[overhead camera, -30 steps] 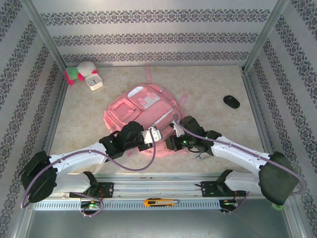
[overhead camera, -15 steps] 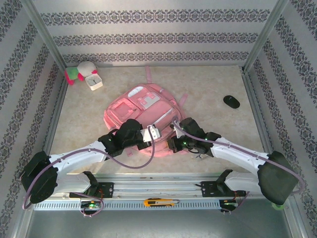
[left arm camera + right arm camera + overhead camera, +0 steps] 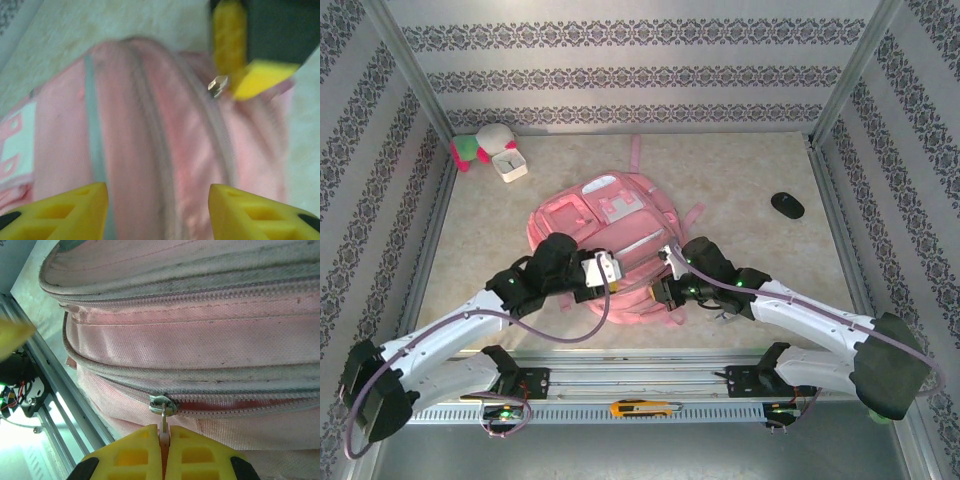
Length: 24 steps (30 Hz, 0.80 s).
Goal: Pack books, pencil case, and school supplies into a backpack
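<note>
- The backpack [image 3: 605,235] lies flat on the table [image 3: 740,180]. It looks soft and floppy, so the fabric would bunch; the zip pull [image 3: 163,406] is the spot to hold.
- Right gripper [image 3: 163,440], at the backpack's near edge, is pinched onto that pull.
- Left gripper [image 3: 157,205] hangs over the backpack's near-left side, jaws apart, holding nothing.

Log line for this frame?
left claw: open, over backpack | right claw: shut on zipper pull | backpack: lying on table

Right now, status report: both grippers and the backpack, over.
Left gripper open, over backpack. Right gripper shut on zip pull, backpack's near edge. Clock and black oval object stand well apart.
</note>
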Motion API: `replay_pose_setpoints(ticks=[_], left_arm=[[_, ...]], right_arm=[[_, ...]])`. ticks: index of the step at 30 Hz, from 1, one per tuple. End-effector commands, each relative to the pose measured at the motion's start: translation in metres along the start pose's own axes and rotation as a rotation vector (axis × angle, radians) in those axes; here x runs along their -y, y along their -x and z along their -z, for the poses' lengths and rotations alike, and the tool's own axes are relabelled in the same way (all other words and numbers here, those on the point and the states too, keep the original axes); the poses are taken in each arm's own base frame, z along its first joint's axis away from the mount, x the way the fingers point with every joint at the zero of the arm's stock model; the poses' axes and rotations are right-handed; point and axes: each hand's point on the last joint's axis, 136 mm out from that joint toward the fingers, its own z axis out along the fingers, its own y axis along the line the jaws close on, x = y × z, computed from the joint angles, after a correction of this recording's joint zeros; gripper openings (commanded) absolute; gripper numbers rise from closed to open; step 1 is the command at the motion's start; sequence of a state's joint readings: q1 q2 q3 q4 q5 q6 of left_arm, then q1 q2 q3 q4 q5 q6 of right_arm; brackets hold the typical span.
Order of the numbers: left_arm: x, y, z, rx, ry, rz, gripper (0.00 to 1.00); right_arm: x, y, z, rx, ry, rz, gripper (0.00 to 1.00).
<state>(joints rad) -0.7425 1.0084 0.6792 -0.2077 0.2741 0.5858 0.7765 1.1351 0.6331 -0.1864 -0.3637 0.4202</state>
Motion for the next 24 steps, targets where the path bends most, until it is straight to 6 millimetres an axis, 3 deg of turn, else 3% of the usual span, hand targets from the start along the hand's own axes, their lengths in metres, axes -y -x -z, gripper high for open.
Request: replay_pose_setpoints(ticks=[1,6,8,9,11,12,14,20,24], left_arm=[[0.004,0.024,-0.010,0.040,0.066,0.056,0.57],[0.017,0.020,-0.045,-0.029,0.068,0.007,0.58],[0.014,0.010,-0.058,-0.077,0.096,-0.014,0.57],[0.009,0.004,-0.062,-0.099,0.127,-0.021,0.53],[0.000,-0.004,-0.065,-0.133,0.182,-0.057,0.20],[-0.002,-0.007,-0.064,-0.139,0.191,-0.065,0.09],[0.001,-0.013,-0.056,-0.141,0.130,-0.064,0.01],[0.014,-0.038,0.002,-0.120,-0.025,-0.081,0.00],[0.016,-0.056,0.034,-0.165,-0.046,-0.093,0.00]], right_arm=[[-0.012,0.014,0.005,0.031,0.030,0.009,0.00],[-0.012,0.012,0.005,0.033,0.041,0.002,0.00],[-0.013,0.012,0.005,0.032,0.046,0.002,0.00],[-0.013,0.013,0.006,0.035,0.047,0.004,0.00],[-0.011,0.013,0.007,0.039,0.042,-0.006,0.00],[-0.010,0.013,0.009,0.041,0.040,-0.010,0.00],[-0.001,0.011,0.012,0.041,0.019,-0.032,0.00],[0.036,0.008,0.027,0.059,-0.039,-0.112,0.00],[0.017,0.019,0.024,0.085,0.026,-0.082,0.00]])
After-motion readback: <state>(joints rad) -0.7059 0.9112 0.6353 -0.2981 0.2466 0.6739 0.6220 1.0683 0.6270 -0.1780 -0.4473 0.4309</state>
